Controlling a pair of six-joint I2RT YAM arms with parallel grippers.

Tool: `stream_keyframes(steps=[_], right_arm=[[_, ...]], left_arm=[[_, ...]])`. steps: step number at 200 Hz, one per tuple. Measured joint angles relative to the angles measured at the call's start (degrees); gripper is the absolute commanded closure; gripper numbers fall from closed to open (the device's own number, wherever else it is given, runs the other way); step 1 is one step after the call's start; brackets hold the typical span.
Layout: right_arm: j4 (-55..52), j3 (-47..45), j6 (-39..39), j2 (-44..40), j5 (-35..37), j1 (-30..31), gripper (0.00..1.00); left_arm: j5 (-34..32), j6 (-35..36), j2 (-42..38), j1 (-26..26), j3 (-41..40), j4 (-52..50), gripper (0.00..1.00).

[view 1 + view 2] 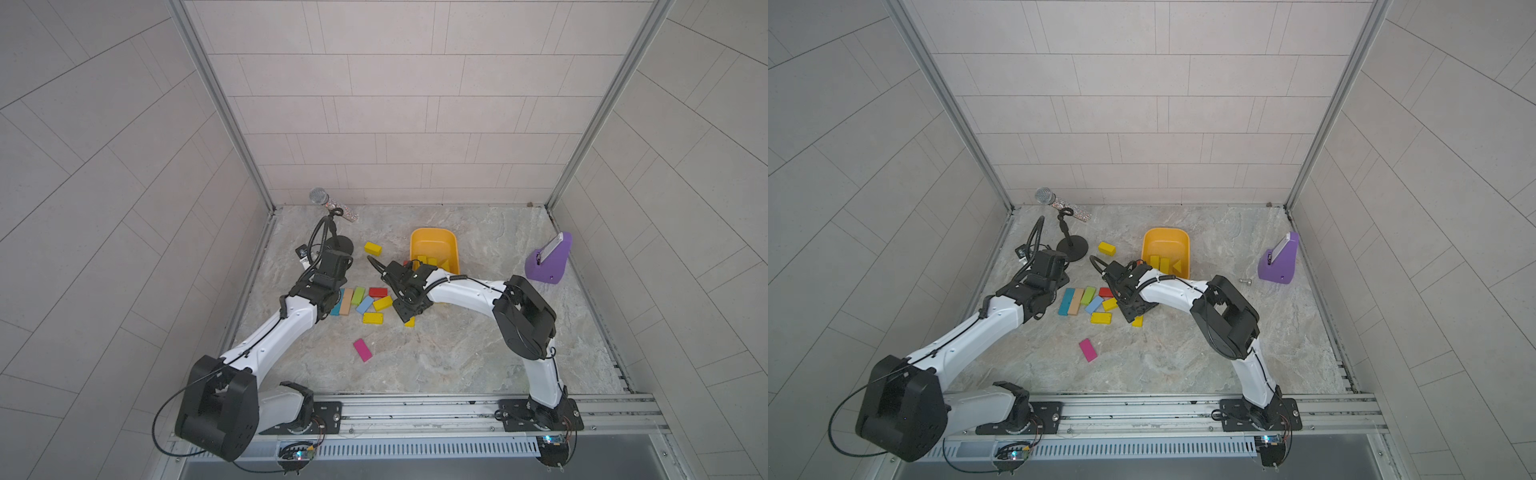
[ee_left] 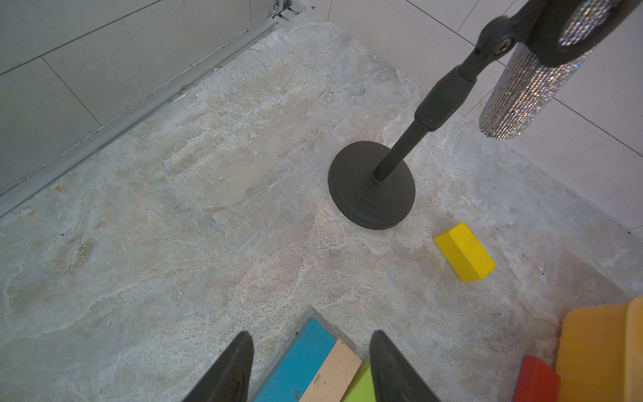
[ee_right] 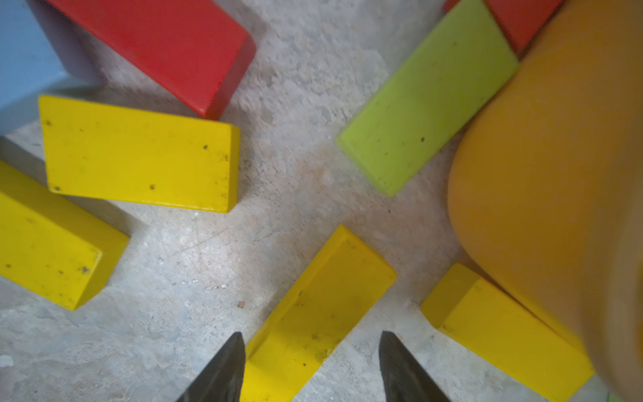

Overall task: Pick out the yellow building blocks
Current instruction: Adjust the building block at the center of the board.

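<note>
Right end effector (image 3: pixel 310 336): jaws apart, empty, straddling target yellow block (image 3: pixel 323 306). Block flat on desk (image 1: pixel 457 353), centre of top views, near orange tub (image 1: pixel 434 239). Long axis runs forward between jaws; I judge straight descent suffices. Left end effector (image 2: pixel 311 336): jaws parted, farther.

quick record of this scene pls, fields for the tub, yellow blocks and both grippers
tub: orange-yellow tub, several yellow blocks inside
loose yellow blocks: four in the right wrist view, plus a lone yellow block by the microphone stand
right gripper: open, fingers either side of a yellow bar, contact unclear
left gripper: open, empty, over the teal bar
other: pink block lying apart
</note>
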Motion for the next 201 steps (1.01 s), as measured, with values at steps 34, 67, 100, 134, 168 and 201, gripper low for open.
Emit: stream_keyframes(steps=[34, 67, 100, 134, 168, 201], right_arm=[[-0.5, -0.02, -0.02, 0.33, 0.04, 0.0, 0.37], [-0.5, -1.68, -0.02, 0.17, 0.66, 0.0, 0.37], [-0.46, -6.29, 0.0, -2.71, 1.77, 0.0, 0.38], [-0.68, -6.67, 0.02, -3.06, 1.99, 0.0, 0.41], [-0.33, -4.46, -0.02, -2.78, 1.51, -0.13, 0.43], [0.24, -2.51, -0.02, -1.33, -0.17, -0.94, 0.48]], left_arm=[[-0.26, 0.0, 0.0, 0.0, 0.0, 0.0, 0.42], [-0.39, 0.0, -0.22, 0.0, 0.0, -0.02, 0.42], [-1.07, 0.0, -0.37, 0.0, 0.0, -0.02, 0.42], [-1.29, 0.0, -0.37, 0.0, 0.0, -0.02, 0.43], [-1.44, 0.0, -0.5, 0.0, -0.13, 0.0, 0.43], [-1.66, 0.0, -0.68, 0.0, -0.52, -0.09, 0.43]])
